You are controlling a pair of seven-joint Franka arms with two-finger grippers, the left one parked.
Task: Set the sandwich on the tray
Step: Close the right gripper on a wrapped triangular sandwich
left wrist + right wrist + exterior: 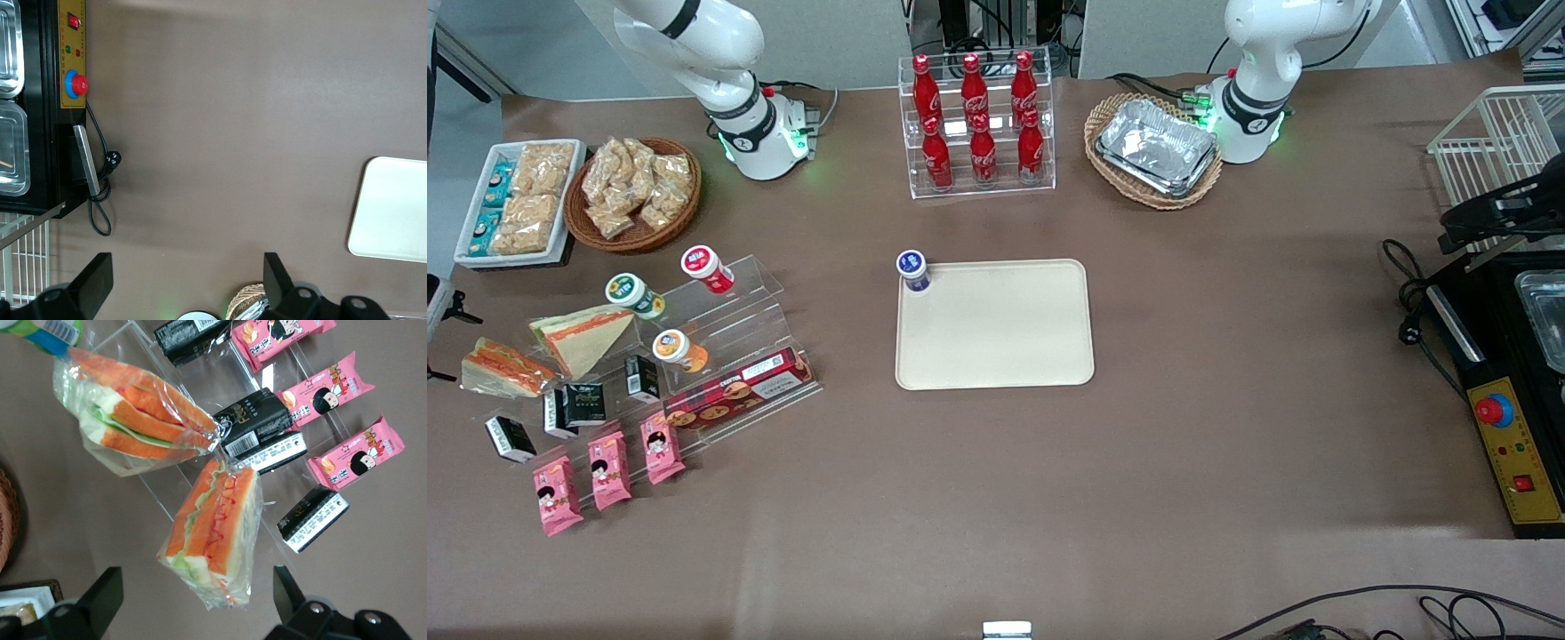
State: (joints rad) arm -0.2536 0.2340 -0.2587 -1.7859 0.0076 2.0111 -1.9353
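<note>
directly under the open, empty claw [197, 603]: the sandwich [213, 530] flat on the clear display stand [193, 447], long axis running away from the wide-spread fingers, well apart from the tray [994, 324].

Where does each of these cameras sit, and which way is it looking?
Front: high up, looking down at the tray; both arms' bases show.
Right wrist: on the working arm, looking down at a sandwich; its gripper, jaws open, hovers above it.
Left wrist: on the parked arm, looking down at the table; its parked gripper shows.
Front and left wrist share the tray.
</note>
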